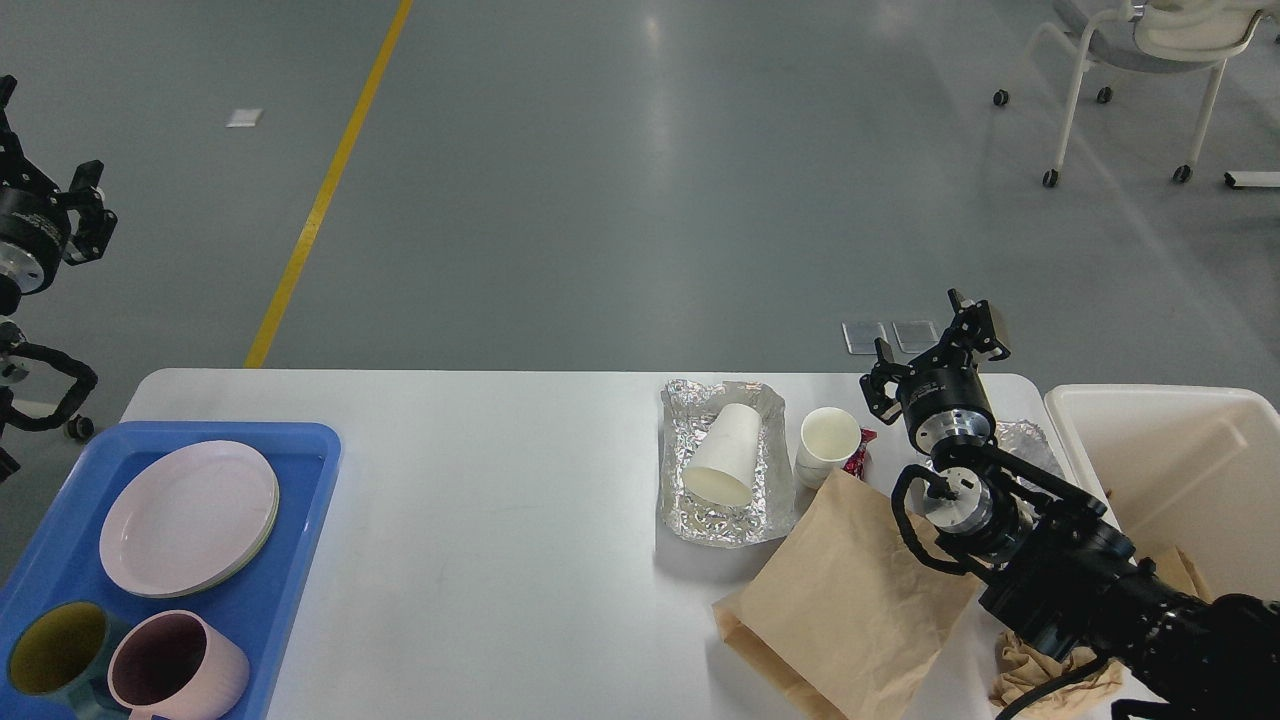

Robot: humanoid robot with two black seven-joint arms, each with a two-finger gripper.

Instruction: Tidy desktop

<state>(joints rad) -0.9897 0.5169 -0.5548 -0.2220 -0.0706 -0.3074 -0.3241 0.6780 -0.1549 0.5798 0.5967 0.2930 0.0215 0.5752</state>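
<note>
Where the near edge of the view cuts them, two mugs stand in the blue tray (300,560) at the left: one teal with a yellow inside (50,665), one pink (175,665), touching side by side. Just beyond them in the same tray, a stack of pale pink plates (188,517).

Near right: crumpled tan paper (1040,675) under the right arm; a brown paper bag (850,600) lying flat, its far corner by the cups.

The desktop (500,520), white with rounded corners, fills the middle of the view and bears the tray at its left end and the litter at its right.

Right edge: cream-white bin (1180,470), beside the desktop, with some tan paper inside.

Mid-right: foil tray (715,520) holding a white paper cup (725,455) on its side, mouth toward the viewer. Just beside it, a second paper cup (828,445), upright, with a red wrapper (860,455) against it. More crinkled foil (1030,440) behind the right arm.

Right gripper (935,350): raised over the far right corner, fingers spread apart, holding nothing.

Left gripper (45,160): at the left edge, high and clear of the desktop, partly cut off; its fingers stand apart, with nothing between them.

Far: grey floor with a yellow line (330,180); a wheeled chair (1150,60) at top right.
</note>
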